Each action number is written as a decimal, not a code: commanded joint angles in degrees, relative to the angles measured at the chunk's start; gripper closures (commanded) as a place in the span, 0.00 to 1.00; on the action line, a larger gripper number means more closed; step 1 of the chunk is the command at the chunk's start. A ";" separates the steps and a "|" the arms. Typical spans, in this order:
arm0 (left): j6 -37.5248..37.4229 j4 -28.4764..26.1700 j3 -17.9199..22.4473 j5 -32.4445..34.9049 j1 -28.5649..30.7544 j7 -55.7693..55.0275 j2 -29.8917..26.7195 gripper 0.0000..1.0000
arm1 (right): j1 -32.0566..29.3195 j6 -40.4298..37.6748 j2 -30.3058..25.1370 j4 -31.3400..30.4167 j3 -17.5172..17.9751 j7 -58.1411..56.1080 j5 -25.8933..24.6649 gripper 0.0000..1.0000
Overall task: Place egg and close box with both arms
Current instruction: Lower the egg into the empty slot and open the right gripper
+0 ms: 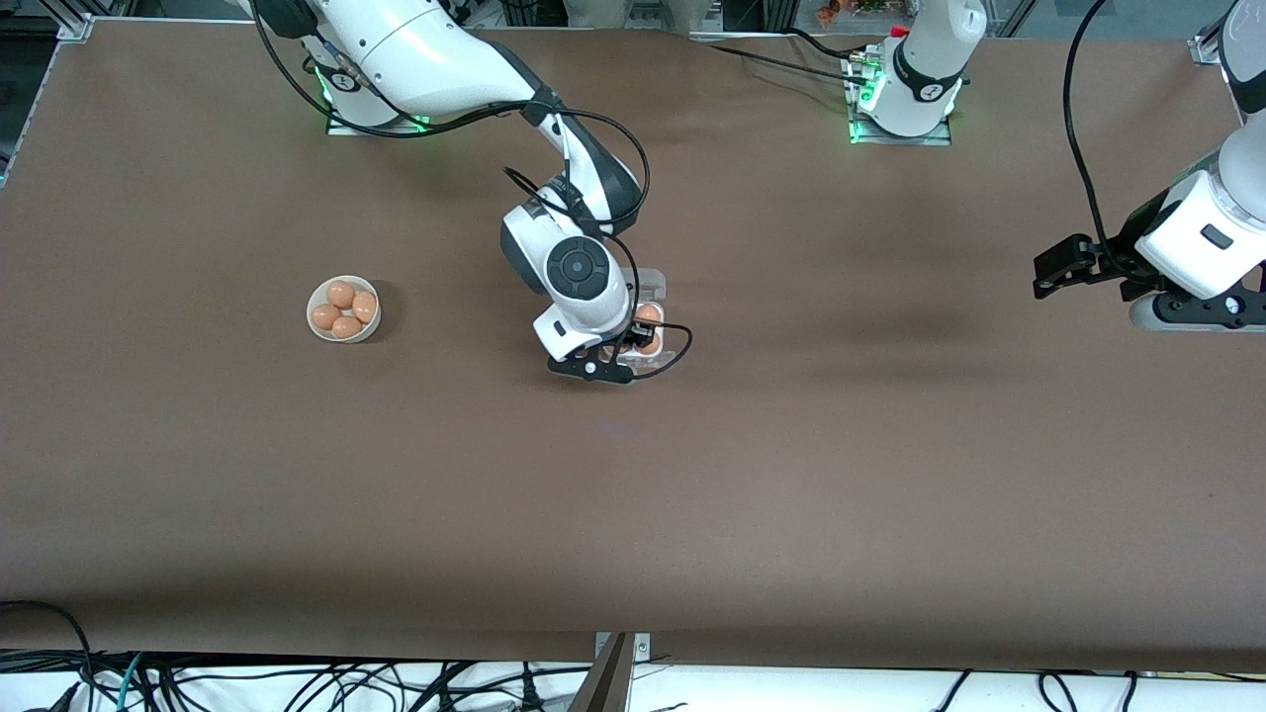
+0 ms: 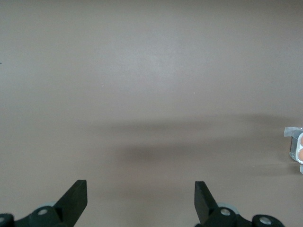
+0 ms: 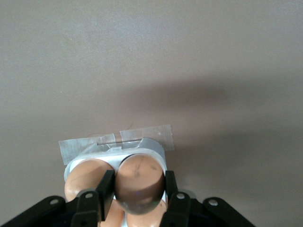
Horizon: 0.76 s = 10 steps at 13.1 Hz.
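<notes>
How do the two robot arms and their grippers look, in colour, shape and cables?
Both arms are white and rounded, with black joint bands and green-lit bases. The right arm has a round black disc on its wrist and loose black cables along it. The right gripper and the left gripper are black, with two flat fingers each.
</notes>
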 commanded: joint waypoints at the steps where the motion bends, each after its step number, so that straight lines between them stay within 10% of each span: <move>1: -0.39 1.64 -0.16 0.92 -0.27 -0.40 0.73 0.00 | 0.62 0.80 -0.80 -0.64 -0.62 1.78 -0.53 0.00; 10: -0.39 1.64 -1.04 0.83 -0.89 -0.40 1.87 0.00 | -1.58 -13.85 -10.80 -0.82 -5.00 -5.57 0.17 0.00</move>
